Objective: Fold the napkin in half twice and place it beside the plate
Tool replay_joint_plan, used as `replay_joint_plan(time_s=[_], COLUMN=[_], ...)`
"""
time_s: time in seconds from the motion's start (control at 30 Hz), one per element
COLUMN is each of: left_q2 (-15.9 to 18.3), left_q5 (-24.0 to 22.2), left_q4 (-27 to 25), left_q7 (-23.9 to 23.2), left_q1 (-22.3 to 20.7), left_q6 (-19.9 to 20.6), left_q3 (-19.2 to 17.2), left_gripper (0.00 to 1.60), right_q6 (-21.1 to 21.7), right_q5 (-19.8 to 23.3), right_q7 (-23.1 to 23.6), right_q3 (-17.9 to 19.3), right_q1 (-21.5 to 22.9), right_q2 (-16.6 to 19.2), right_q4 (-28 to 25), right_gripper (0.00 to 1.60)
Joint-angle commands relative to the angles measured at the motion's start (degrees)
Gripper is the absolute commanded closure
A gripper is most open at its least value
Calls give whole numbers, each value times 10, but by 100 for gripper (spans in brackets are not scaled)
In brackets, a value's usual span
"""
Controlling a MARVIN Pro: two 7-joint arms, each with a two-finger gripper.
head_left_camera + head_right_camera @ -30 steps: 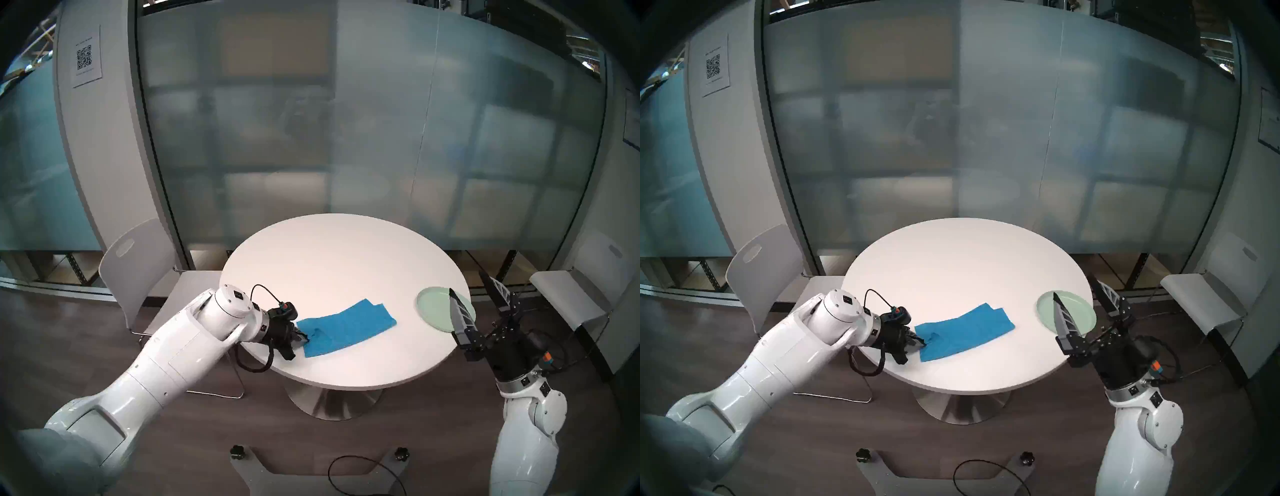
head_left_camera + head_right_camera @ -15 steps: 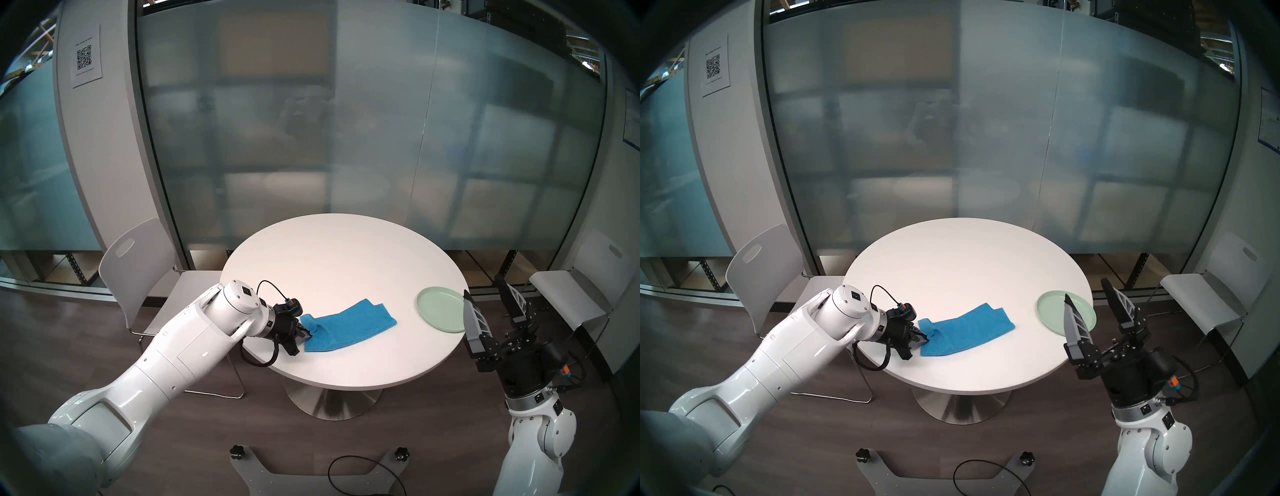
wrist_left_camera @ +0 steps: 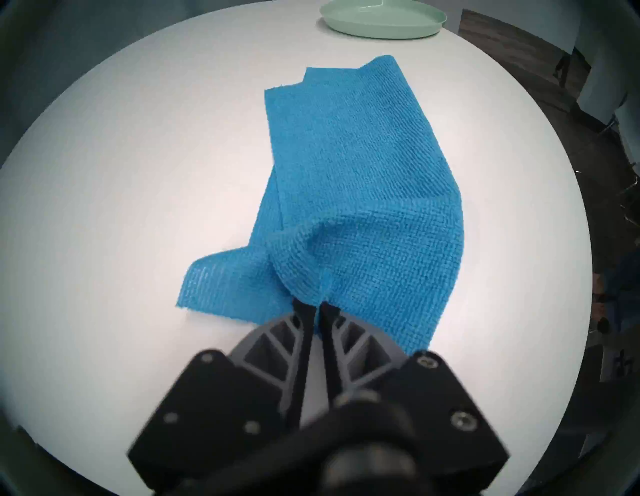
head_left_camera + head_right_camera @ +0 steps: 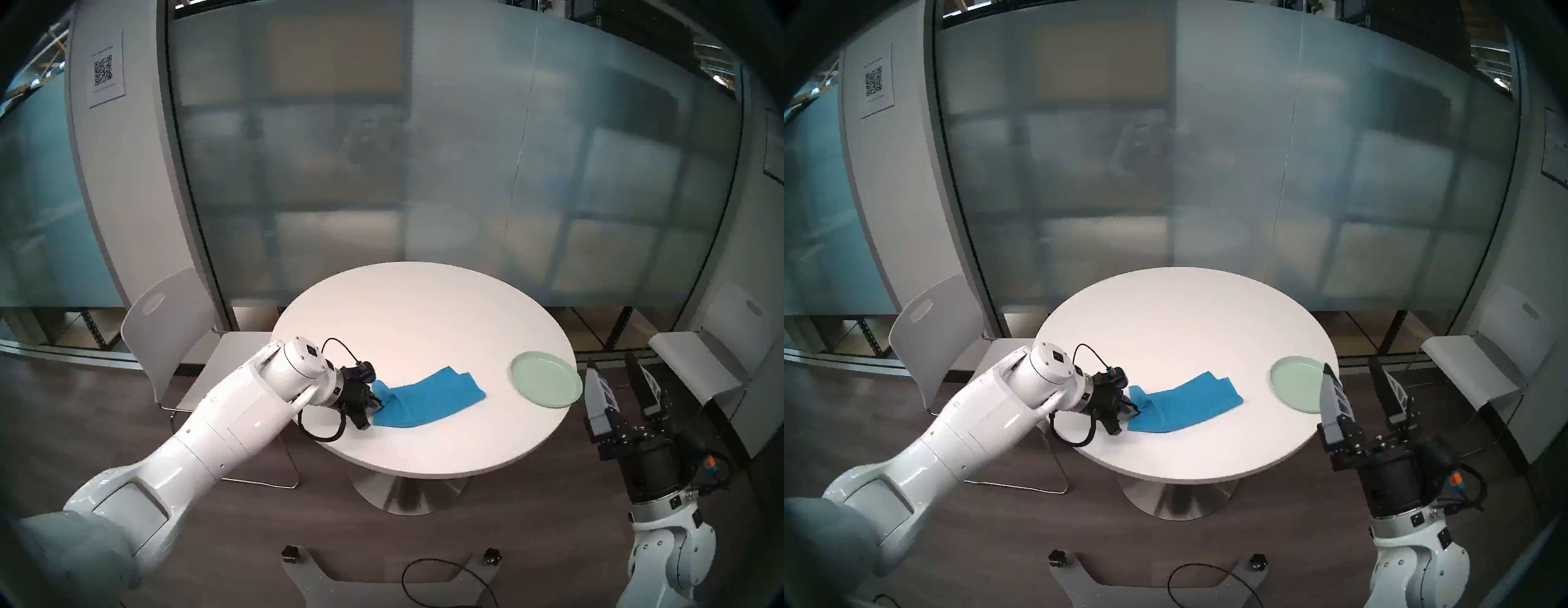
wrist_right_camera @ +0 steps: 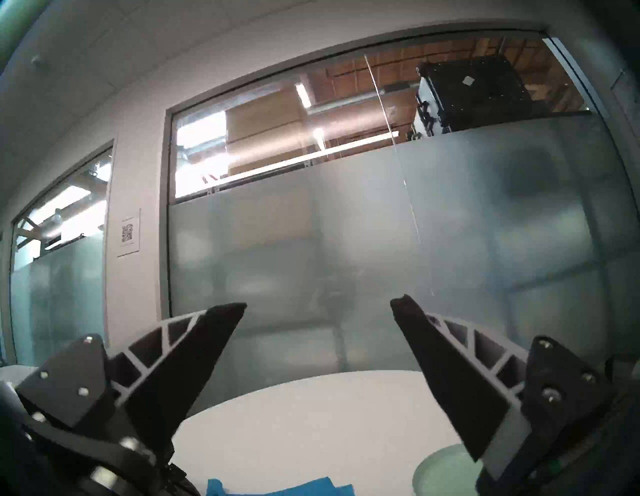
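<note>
The left hand pinches the napkin's near end, bunched at the surface; second fold under way. Next: carry it over toward the plate (right hand open, idle).

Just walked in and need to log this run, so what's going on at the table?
The robot is partway through folding a blue napkin on the round white table. Its left end effector is shut on the napkin's near end, which is bunched; the rest lies flat, folded into a strip. The right end effector is open and empty, off the table's edge beside the green plate. The napkin lies apart from the plate.
</note>
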Motion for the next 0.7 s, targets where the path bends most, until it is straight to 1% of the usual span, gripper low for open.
replay_joint_plan(time_s=[0.0, 0.13, 0.2, 0.27, 0.37, 0.53, 0.67], left_q2=[-1, 5, 8, 11, 15, 23, 33], left_q5=[5, 7, 8, 9, 8, 5, 2], left_q4=[10, 12, 13, 10, 7, 2, -8], left_q7=[-11, -22, -26, -30, -36, -40, -42], left_q1=[-20, -21, -20, -17, -14, -6, 4], left_q6=[2, 3, 3, 5, 8, 10, 14], left_q3=[5, 10, 12, 14, 15, 14, 10], left_gripper=[105, 107, 109, 110, 112, 113, 114], right_q6=[42, 57, 52, 53, 55, 70, 83], right_q5=[-25, -46, -59, -73, -102, -128, -144], right_q7=[-67, -110, -128, -147, -177, -216, -244], right_q3=[-21, -46, -63, -81, -105, -131, -145], right_q1=[-68, -94, -108, -112, -107, -85, -74], right_q2=[-34, -38, -39, -32, -16, 10, 23], right_q4=[-59, -62, -62, -62, -62, -62, -62], right_gripper=[0, 0, 0, 0, 0, 0, 0])
